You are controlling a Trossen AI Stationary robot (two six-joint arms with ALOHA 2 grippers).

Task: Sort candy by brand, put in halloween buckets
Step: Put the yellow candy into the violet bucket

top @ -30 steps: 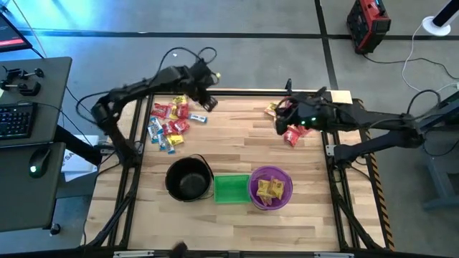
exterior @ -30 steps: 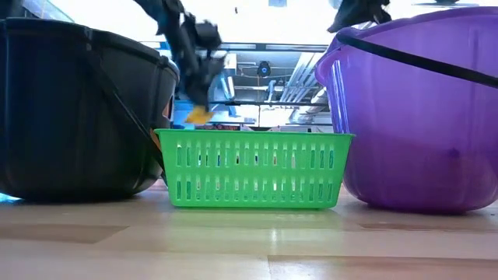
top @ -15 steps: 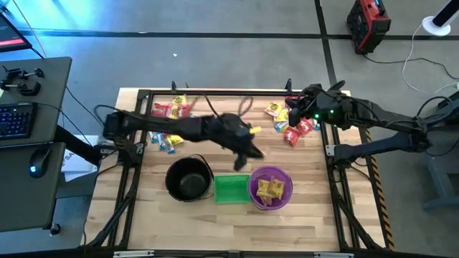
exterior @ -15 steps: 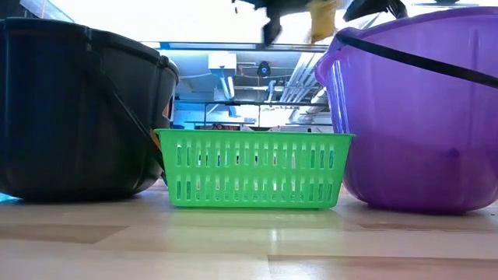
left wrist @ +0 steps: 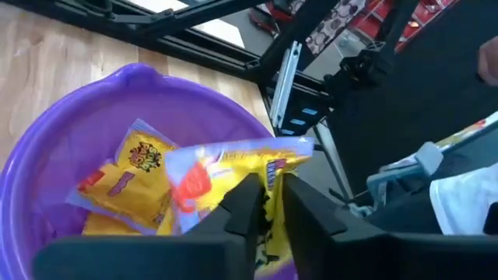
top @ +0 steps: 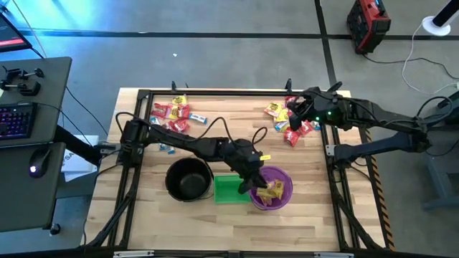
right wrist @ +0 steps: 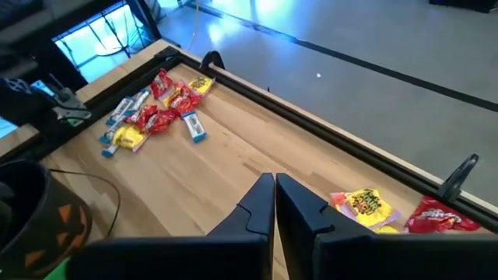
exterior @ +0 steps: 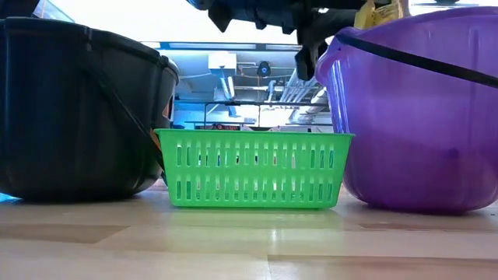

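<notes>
My left gripper (top: pixel 259 160) reaches over the far rim of the round purple bucket (top: pixel 281 202) and is shut on a yellow candy (left wrist: pixel 233 159), which also shows above the rim in the low view (exterior: pixel 375 14). Several yellow candies (top: pixel 271 190) lie inside that bucket. The square green bucket (top: pixel 231 188) and the round black pail (top: pixel 188 179) stand to its left, bottoms on the table. Loose candy lies at the far left (top: pixel 172 111) and far right (top: pixel 294 132). Above the right pile, my right gripper (top: pixel 291 117) hangs shut with nothing in it. My left gripper pinches one end of the yellow wrapper (left wrist: pixel 268 183) between its two fingers. The fingers come from the table's left, slanting slightly down. The candy sticks out beyond the fingertips, lifted clear, over the purple bucket's opening (left wrist: pixel 70 148).
The three buckets stand in a row near the front edge. A dark frame (top: pixel 215 92) runs around the table. Blue-and-white candies (top: pixel 166 148) lie under the left arm. Yellow (right wrist: pixel 362 204) and red (right wrist: pixel 432 214) candies lie below my right gripper. Bare wood lies mid-table (top: pixel 237 118).
My left gripper has swung from the far-left candy pile toward the near right, turning its wrist. It has carried the yellow candy over the purple bucket. My right gripper has drawn back slightly toward the right edge, uncovering more of the right pile.
</notes>
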